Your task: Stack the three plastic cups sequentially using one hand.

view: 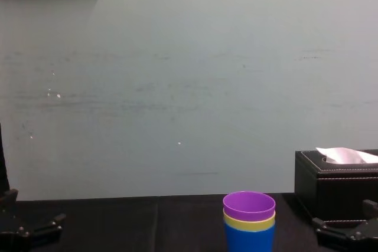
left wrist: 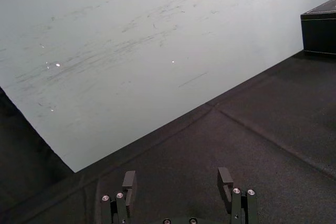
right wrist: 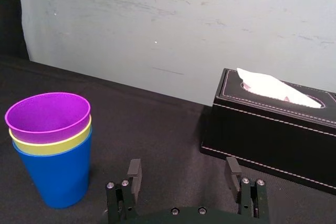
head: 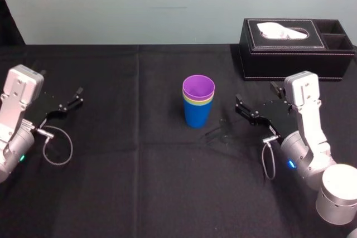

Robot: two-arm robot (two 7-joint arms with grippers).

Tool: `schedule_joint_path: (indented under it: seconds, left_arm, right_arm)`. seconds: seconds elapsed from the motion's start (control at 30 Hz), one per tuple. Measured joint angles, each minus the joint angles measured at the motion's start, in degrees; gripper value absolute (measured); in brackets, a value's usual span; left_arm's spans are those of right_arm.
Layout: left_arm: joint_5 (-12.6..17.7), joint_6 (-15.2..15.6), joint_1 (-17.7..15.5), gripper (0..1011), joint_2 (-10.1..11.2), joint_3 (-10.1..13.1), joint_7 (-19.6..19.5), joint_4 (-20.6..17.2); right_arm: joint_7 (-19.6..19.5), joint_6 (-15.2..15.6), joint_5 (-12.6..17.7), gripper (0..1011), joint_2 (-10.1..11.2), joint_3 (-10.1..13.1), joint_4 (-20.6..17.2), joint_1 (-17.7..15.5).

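- Right end effector (head: 255,94): nearest item, low over the right side of the bench (head: 139,182). Fingers spread apart, released, gripping nothing. It is to the cup stack's right, facing the gap between the stack and the tissue box, with a strip of bare cloth between the fingertips and the cups.
- Blue cup (head: 197,115): upright on the cloth near the middle of the bench, forming the base of the stack.
- Yellow-green cup (head: 198,103): nested inside the blue cup, with a rim band showing above it.
- Purple cup (head: 198,87): nested on top, mouth open upward.
- Open room: bare black cloth surrounds the stack on every side. The front and left areas are the widest.
- Tissue box (head: 290,54): black, at the rear right near the far edge of the bench, well apart from the stack and behind the right arm.
- Far edge: the cloth ends against a pale wall (head: 167,4).
- Left end effector (left wrist: 177,174): at the left side of the bench, well apart from the cups. Fingers spread, released, holding nothing.
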Motion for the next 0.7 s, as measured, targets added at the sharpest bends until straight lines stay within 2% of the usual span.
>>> schedule_joint_path:
  seconds: [0.7]
  left_arm:
    - [0.00,0.00,0.00,1011,0.00,0.00,0.00,0.00]
  right_arm:
    - [-0.14,0.10,0.43,1003,0.00,0.17,-0.37,-0.11]
